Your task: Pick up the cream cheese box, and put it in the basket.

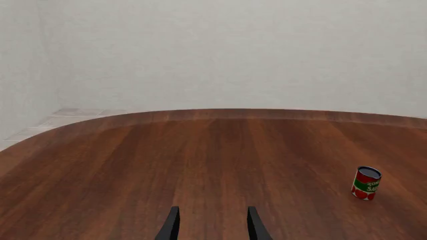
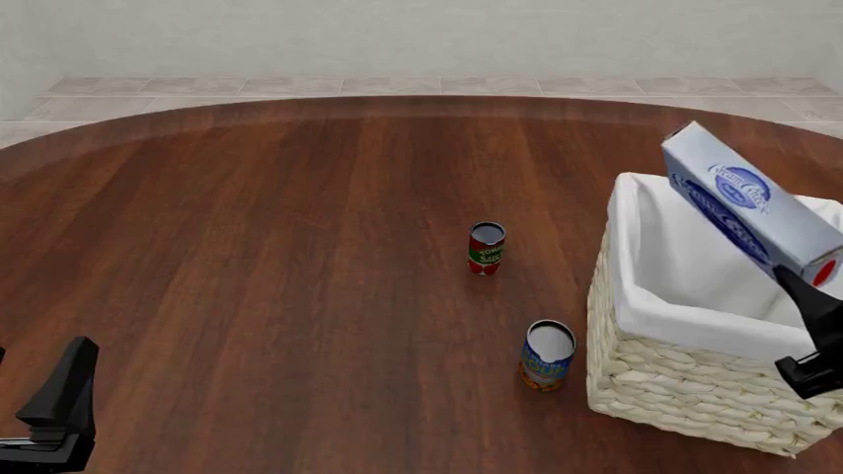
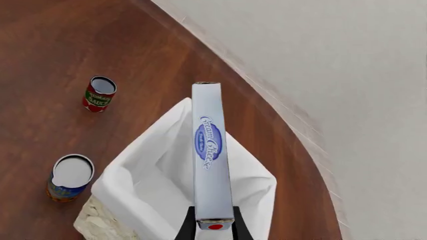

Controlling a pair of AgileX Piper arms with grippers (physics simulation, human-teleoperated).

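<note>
The cream cheese box [image 2: 751,202] juts forward and up from the right gripper [image 3: 213,227], which pinches its red-dotted end above the basket [image 2: 685,385]. The right wrist view shows the carton's narrow edge with its blue oval logo, and the white cloth lining directly beneath. The basket's cream wicker weave shows in the front view. The left gripper [image 1: 211,225] hangs spread over bare wood-grained desk [image 1: 200,160], a red can [image 1: 365,183] ahead and to its right.

Woven wicker basket [image 2: 685,380] with white cloth lining on a polished wood table [image 2: 264,247].
</note>
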